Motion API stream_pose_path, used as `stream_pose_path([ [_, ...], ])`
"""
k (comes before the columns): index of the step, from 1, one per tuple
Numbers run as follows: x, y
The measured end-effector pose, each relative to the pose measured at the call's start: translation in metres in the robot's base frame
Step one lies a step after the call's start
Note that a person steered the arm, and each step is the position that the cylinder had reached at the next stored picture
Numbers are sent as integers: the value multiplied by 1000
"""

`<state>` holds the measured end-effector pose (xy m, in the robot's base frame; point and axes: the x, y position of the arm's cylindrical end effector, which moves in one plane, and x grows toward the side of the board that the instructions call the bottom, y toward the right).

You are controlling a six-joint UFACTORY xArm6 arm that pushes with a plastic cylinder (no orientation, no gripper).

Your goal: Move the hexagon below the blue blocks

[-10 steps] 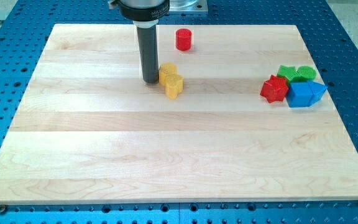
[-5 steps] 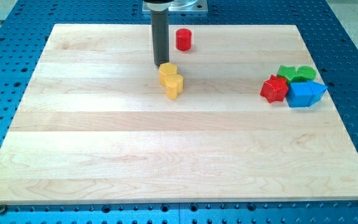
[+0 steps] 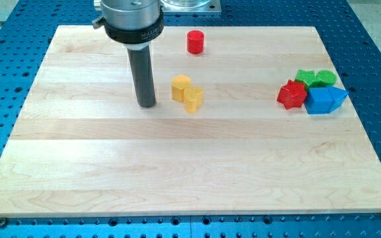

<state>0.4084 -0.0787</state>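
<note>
While my tip point(image 3: 146, 104) rests on the pale wooden counter point(image 3: 177, 165) a little to the view's left of the yellow hexagon block point(image 3: 181, 87), nothing is held; the rod carries no jaws. This hexagon touches a second yellow block point(image 3: 193, 99), shape unclear, and lies well to the view's left of the blue blocks point(image 3: 325, 100). A good push would probably separate the hexagon from its yellow neighbour first, then drive it rightward and downward, ending beneath the blue blocks without disturbing them. Counted: two yellow blocks; two blue blocks; two green blocks point(image 3: 315, 78); one red star block point(image 3: 292, 94); one red cylinder point(image 3: 195, 41).
</note>
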Motion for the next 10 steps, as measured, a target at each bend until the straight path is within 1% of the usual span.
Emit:
stream_pose_path([
  [1, -20, 18],
  [4, -6, 61],
  [5, -7, 97],
  [6, -41, 126],
  [7, -48, 135],
  [9, -51, 189],
  [10, -36, 190],
])
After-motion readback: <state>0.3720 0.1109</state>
